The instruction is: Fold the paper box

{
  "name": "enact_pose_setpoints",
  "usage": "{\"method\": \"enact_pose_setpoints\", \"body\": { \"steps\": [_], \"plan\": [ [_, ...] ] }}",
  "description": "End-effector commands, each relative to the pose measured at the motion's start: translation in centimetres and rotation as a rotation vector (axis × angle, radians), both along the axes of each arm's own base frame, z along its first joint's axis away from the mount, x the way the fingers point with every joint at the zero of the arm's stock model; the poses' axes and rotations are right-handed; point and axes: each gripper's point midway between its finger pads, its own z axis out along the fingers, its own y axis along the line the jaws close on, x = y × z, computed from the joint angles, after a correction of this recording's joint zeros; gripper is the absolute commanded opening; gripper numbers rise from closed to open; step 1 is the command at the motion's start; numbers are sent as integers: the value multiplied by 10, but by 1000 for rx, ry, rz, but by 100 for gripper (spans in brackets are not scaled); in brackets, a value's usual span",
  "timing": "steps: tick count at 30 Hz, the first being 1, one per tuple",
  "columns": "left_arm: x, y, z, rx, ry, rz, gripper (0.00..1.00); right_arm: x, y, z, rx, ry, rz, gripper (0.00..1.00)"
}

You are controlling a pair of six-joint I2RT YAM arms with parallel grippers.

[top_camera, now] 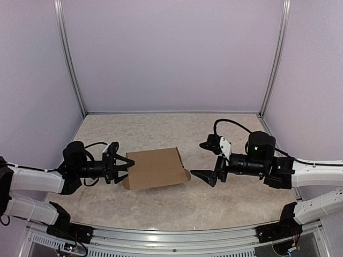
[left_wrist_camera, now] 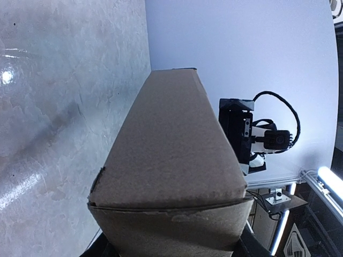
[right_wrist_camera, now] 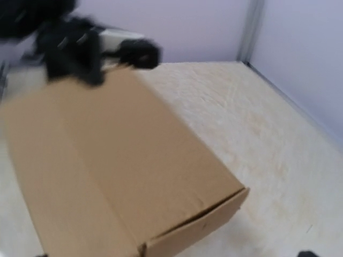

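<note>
The paper box is a plain brown cardboard box held up above the table between the arms, with a small flap sticking out at its right end. My left gripper is shut on the box's left end. In the left wrist view the box fills the frame between the jaws. My right gripper is wide open and empty, just right of the box and apart from it. The right wrist view is blurred and shows the box from its right end, with its end flap a little open.
The beige marbled table is enclosed by pale lilac walls with aluminium posts at the back corners. A metal rail runs along the near edge. The left arm shows beyond the box in the right wrist view.
</note>
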Motion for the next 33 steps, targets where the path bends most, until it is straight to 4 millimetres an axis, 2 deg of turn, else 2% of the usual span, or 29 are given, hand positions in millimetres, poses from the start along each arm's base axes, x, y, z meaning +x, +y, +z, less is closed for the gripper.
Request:
{"method": "enact_pose_setpoints", "body": {
  "steps": [1, 3, 7, 11, 20, 22, 31, 33],
  "plan": [
    [-22, 7, 6, -25, 25, -112, 12, -20, 12, -4, -173, -407, 117, 100],
    [-29, 9, 11, -40, 19, -151, 12, -26, 15, -15, -285, -611, 118, 99],
    [-40, 12, 19, -54, -8, -188, 13, -25, 17, -18, -393, -826, 66, 100],
    [-47, 13, 23, -65, -12, -204, 14, -30, 18, -12, -421, -958, 30, 100],
    [-62, 18, 35, -77, -26, -230, 14, -63, 25, -4, -502, -1244, 5, 100],
    [-65, 19, 38, -82, -36, -239, 15, -68, 28, -5, -534, -1294, 6, 100],
    [-87, 19, 49, -83, -84, -291, 15, -105, 44, 17, -487, -1378, 60, 100],
    [-92, 18, 52, -88, -96, -304, 15, -109, 48, 16, -490, -1393, 78, 100]
  ]
}}
